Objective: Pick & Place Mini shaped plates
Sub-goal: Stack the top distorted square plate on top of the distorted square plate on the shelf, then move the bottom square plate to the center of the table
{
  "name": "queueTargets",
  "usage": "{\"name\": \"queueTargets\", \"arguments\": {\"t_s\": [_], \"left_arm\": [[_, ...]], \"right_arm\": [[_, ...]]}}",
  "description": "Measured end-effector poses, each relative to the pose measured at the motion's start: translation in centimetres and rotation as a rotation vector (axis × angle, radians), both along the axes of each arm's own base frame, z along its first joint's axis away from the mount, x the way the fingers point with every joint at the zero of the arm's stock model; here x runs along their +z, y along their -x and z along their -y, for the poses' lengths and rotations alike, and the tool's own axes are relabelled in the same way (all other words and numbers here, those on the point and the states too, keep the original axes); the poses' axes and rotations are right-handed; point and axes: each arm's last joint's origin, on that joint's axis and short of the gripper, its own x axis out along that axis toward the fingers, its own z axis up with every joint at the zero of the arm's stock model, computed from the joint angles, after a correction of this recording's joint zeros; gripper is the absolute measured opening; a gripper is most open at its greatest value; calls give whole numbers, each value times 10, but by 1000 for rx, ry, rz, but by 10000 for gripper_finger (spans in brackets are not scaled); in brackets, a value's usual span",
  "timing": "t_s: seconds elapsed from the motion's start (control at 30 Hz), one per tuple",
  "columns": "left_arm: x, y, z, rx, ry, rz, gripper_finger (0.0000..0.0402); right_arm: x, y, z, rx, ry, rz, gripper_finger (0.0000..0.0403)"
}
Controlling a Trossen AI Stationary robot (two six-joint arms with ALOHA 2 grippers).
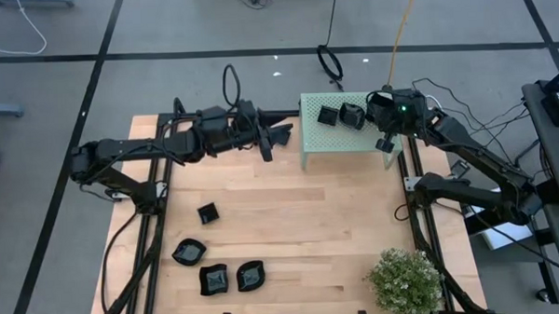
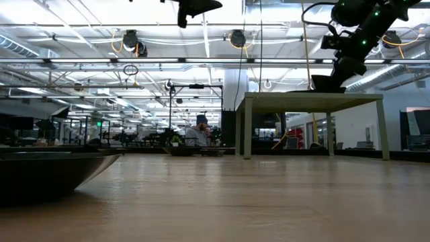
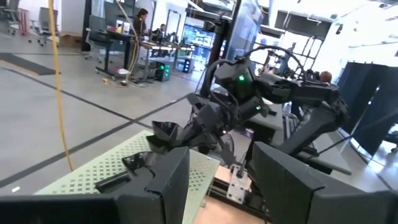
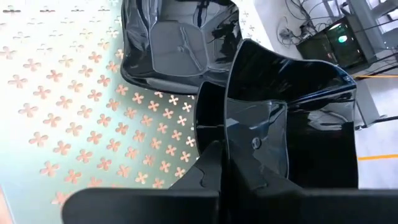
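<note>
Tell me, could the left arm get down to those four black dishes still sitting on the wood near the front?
Probably yes. The left gripper hangs open and empty above the table, and the four black dishes lie on its side with nothing over them. The right gripper is busy at the green stand.

floor: grey concrete floor [image 1: 210, 29] with dark seams
ceiling: exposed white beams [image 2: 168, 60], round hanging cable reels
back: desks [image 3: 134, 50]

Light: bright ceiling strips above me | Glare: glossy plate [image 4: 292, 118] in my right gripper | Blur: near dish [image 2: 47, 175], low view
</note>
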Motion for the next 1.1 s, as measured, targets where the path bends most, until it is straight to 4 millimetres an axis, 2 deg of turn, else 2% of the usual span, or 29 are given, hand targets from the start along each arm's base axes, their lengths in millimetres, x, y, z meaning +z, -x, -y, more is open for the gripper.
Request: {"name": "queueTargets", "arguments": {"t_s": [0.17,0.47,0.77,0.97,1.1], "left_arm": [[0,0,-2,4,25,7,182],[0,0,-2,4,25,7,182],[-7,2,-11,33,91,-45,182],[-28,7,-17,61,252,-232,182],[-54,16,-7,-76,456,-500,182]], "right_arm": [[0,0,0,0,0,0,16],[4,3,-4,-29,5,50,77],[38,17,-27,-44,102,235,97],[51,20,-35,-65,133,392,92],[56,18,-34,-71,157,458,90]]}}
